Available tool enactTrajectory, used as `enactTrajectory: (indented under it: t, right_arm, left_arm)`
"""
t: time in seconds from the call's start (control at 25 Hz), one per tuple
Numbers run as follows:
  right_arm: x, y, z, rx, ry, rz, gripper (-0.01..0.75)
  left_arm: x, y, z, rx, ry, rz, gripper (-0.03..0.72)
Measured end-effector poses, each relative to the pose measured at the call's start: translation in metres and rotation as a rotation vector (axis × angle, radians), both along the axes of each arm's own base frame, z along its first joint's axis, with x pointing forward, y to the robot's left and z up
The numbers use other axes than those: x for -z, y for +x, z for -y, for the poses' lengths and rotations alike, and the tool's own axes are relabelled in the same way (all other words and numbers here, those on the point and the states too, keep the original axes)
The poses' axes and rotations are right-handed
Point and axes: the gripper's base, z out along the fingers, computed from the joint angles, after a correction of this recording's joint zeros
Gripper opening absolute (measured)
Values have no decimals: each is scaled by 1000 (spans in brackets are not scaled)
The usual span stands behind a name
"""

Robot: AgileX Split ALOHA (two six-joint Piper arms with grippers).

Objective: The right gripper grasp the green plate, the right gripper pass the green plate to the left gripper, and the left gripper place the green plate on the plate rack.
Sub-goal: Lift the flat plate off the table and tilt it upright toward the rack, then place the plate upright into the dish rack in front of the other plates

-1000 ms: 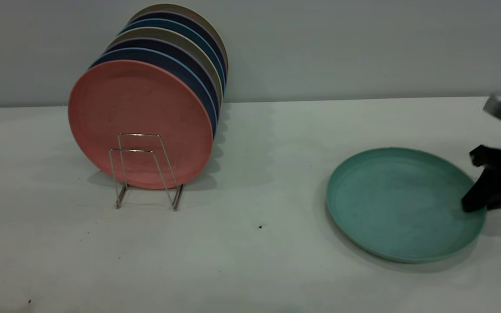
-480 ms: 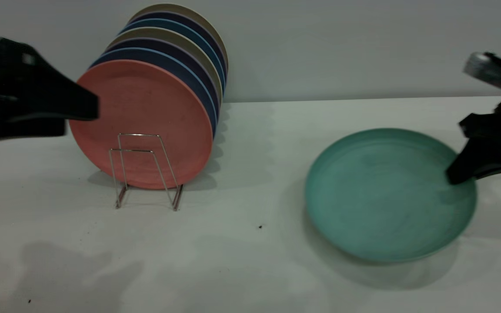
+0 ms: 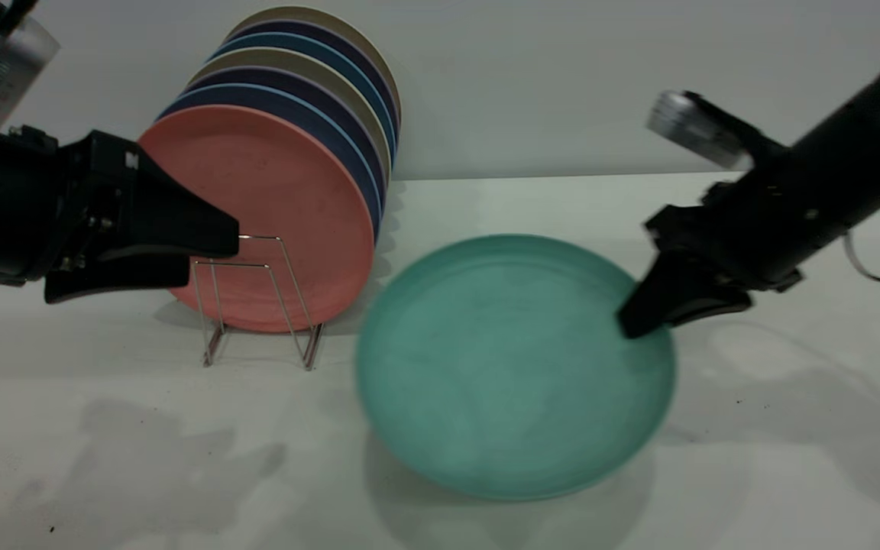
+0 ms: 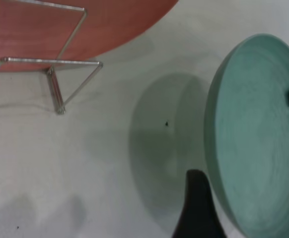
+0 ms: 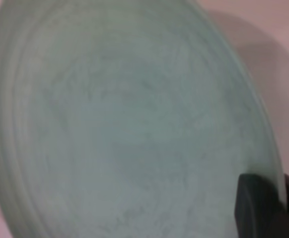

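**Carrying the plate toward the handover, free rim facing the waiting claw**

Holding the green plate (image 3: 515,367) by its rim, the right gripper (image 3: 642,317) has both jaws pinched shut on the edge farthest from the plate rack (image 3: 257,298). The plate is off the table (image 3: 791,458), tilted with its face toward the camera and a shadow under it. It hangs just beside the rack, on the side away from the left arm, not touching it.

The left gripper (image 3: 207,256) sits in front of the rack, overlapping the pink plate (image 3: 272,206) that stands in the front slot. Its jaws are wide open, one above the other, holding nothing, and they point at the green plate.

Key relation: the plate's free rim, the edge nearest the rack, faces the left gripper's jaw tips. A clear gap remains between them, with the rack's front loops sitting in that gap. The left wrist view shows the plate (image 4: 256,134) at a slant just beside one jaw tip, so the rim looks roughly lined up with the opening.

Judgement: the next move needs that gap closed and the rim fed between the left jaws before the right claw lets go.
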Motion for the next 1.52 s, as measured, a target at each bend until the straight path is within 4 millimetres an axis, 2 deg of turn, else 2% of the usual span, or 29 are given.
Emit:
enactTrajectory:
  t: [0.64, 0.72, 0.76, 0.88, 0.92, 1.04, 1.08, 1.16, 1.24, 1.28, 1.36, 1.52]
  right_arm:
    - [-21, -26, -88, -126, 322, 6, 16]
    - [-21, -27, -93, -120, 325, 24, 20]
    - [-21, -26, -94, -115, 326, 38, 23]
    - [-22, -25, -95, -96, 338, 53, 81]
    - [-22, -24, -95, -91, 344, 52, 115]
    - [-25, -23, -90, -100, 384, 42, 300]
    - [-27, -22, -86, -101, 402, 38, 382]
    - [-30, -17, -72, -101, 441, 30, 544]
    - [-32, -13, -56, -103, 460, 27, 659]
    - [-32, -11, -48, -103, 463, 24, 694]
    - [-30, -8, -30, -99, 441, 16, 717]
    - [-26, -3, 1, -72, 389, -1, 688]
  left_arm:
    - [0, 0, 1, -1, -19, -5, 551]
    - [-1, 0, 1, 1, -30, -6, 501]
    - [-2, 0, 1, 3, -43, -7, 448]
    - [-4, -1, 4, 24, -74, -4, 185]
    - [-4, -2, 4, 29, -71, -2, 117]
    - [-3, -1, 2, 30, -45, 9, 114]
    - [-2, 0, 1, 34, -16, 20, 114]
    - [-1, 4, -2, 65, 67, 47, 114]
    - [-4, 10, -4, 127, 146, 88, 114]
    - [-7, 14, -4, 175, 185, 117, 114]
    - [-18, 24, -5, 273, 262, 190, 114]
    - [-47, 45, -6, 521, 433, 354, 114]
